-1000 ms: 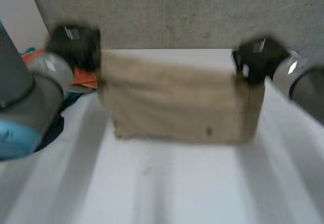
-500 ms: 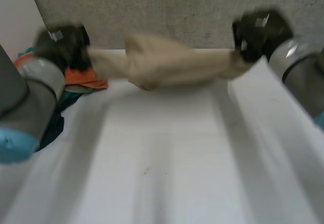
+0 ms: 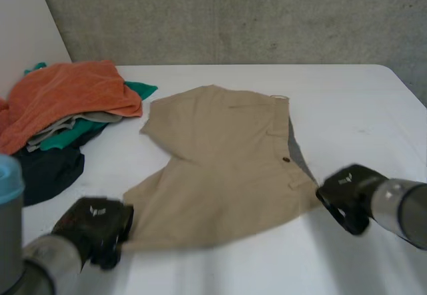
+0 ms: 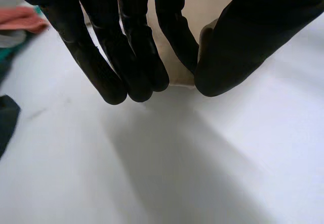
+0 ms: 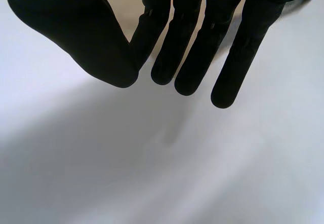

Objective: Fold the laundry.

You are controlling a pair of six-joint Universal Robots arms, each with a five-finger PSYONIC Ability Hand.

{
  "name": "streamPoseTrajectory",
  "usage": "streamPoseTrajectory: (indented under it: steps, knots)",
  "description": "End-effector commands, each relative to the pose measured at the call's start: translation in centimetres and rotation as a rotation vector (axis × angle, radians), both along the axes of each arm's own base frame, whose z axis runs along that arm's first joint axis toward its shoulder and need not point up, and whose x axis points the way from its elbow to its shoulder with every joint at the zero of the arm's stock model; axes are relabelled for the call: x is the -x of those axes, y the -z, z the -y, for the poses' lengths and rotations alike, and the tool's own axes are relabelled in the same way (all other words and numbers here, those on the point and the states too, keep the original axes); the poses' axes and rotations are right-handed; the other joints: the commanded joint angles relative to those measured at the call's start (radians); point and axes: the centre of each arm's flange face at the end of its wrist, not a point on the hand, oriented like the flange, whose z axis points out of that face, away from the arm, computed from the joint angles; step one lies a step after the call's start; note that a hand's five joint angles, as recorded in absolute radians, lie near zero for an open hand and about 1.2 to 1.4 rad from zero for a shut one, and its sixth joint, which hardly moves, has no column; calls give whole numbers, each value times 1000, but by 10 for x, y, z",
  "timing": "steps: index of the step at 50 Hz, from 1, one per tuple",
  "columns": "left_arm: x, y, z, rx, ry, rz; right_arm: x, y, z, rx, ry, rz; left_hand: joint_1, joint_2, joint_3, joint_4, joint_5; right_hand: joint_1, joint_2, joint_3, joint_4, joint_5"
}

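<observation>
- White table (image 3: 333,101) runs across the frame, with a grey concrete wall (image 3: 233,15) behind it along the top.
- At the upper left of the head view a pile of clothes (image 3: 60,128) sits on the table, an orange cloth (image 3: 73,91) on top and green and dark pieces under it.
- Spread flat in the middle of the frame are the beige shorts (image 3: 220,161), their upper left corner just beside the pile, a small dark button near their right edge.
- At the lower left is my left hand (image 3: 97,225), on the near left corner of the shorts.
- Seen from my left wrist, that hand (image 4: 243,36) has its thumb drawn in against the fingers (image 4: 126,57), and a bit of the beige shorts (image 4: 205,6) is pinched between them, low over the table (image 4: 202,158).
- At the right of the frame my right hand (image 3: 347,198) is at the near right corner of the shorts, touching their edge.
- From my right wrist, that hand (image 5: 76,26) hangs close over the table (image 5: 152,158), with the shorts (image 5: 126,1) showing behind it; I cannot tell whether it grips the cloth or is free of it.
</observation>
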Motion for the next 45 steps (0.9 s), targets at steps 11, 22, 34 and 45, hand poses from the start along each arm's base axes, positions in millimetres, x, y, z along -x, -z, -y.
streamPoseTrajectory:
  steps: [11, 22, 34, 45]
  knots:
    - [5, -41, 39, 263, -14, -75, -14, 27, 4, 309, -74, 215, 246, 198, 207, 199, 236, -643, -685, -698, -704, -706]
    - [19, -67, 84, 300, -141, -157, -26, 53, 0, 226, -92, 254, 246, 198, 207, 199, 236, -646, -689, -702, -707, -710]
    - [16, -55, 85, 193, -189, -161, -35, 76, 22, 234, -24, 271, 246, 198, 207, 199, 236, 261, 218, 206, 200, 197]
    - [2, -9, 18, -85, 0, 22, -4, 27, -17, 118, -39, 38, 246, 198, 207, 199, 236, 262, 219, 206, 200, 198]
